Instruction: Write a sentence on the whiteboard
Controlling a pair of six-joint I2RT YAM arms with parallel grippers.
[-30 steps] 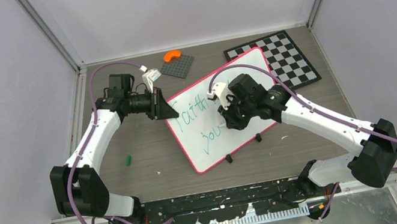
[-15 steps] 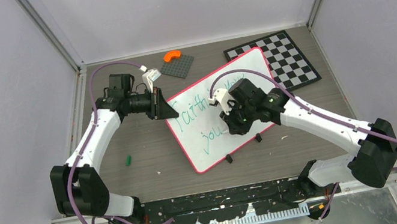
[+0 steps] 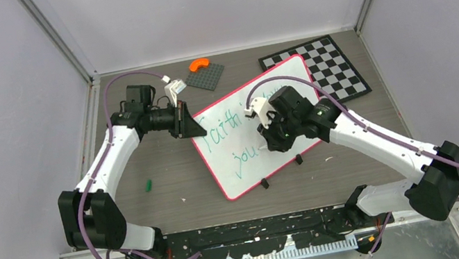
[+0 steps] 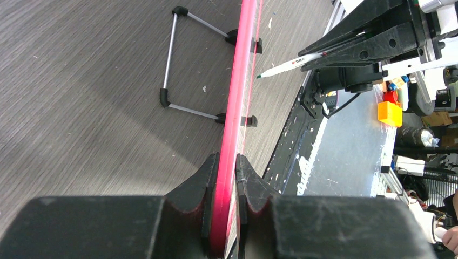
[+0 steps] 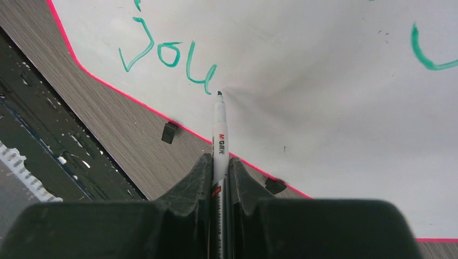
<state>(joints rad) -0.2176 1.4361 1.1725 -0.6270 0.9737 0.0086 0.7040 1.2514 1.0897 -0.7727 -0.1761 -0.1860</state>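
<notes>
Desk [image 3: 168,203] carries whiteboard [image 3: 241,173], propped tilted on a thin wire stand [image 4: 173,59] mid-desk, near the chessboard [image 3: 332,66]. Judgement: board looks light, stiff, slick-faced. It'll likely skid or tip under pen pressure, so brace it by the rim, not the face. Left hand [image 4: 227,162] is on that: clamped on the pink left edge. Right hand [image 5: 219,162] clamped on marker [image 5: 220,127], tip right after green "jou" of the sentence [image 5: 170,54]. Touching or just off the surface, can't tell.

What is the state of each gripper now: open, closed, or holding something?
Left gripper: closed on the whiteboard rim.
Right gripper: closed, holding the marker.
</notes>
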